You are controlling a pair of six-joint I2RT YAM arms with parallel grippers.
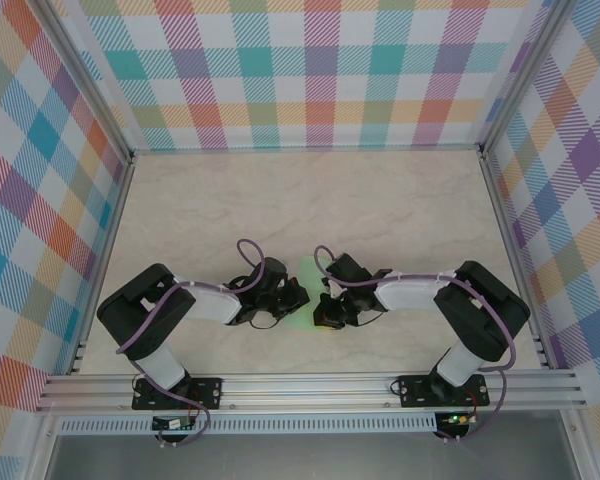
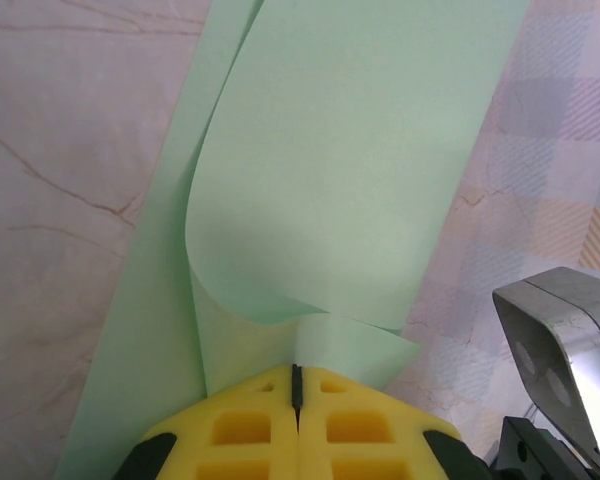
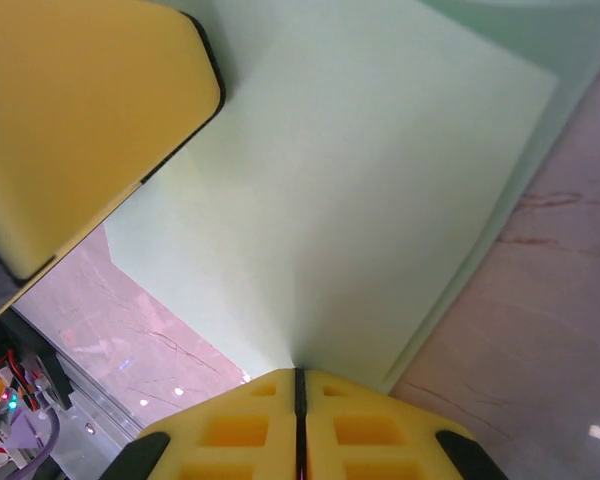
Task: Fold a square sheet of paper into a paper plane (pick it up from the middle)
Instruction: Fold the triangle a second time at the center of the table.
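Left pincer (image 2: pixel 297 372), right pincer (image 3: pixel 300 375) each pinching curled green sheet (image 2: pixel 350 170) over marble tabletop (image 1: pixel 310 200); plaid walls (image 1: pixel 310 70) around.

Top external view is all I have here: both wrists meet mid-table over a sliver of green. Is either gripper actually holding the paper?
Observer: Yes. The left gripper is shut on the paper, pinching the edge nearest its wrist camera.
Reviewer: And the right one?
Observer: The right gripper is shut on the paper too, where the sheet narrows toward its fingertips.
Reviewer: Is the paper creased flat yet?
Observer: No. In the left wrist view, a top layer bends in a loose curl over a second layer beneath it.
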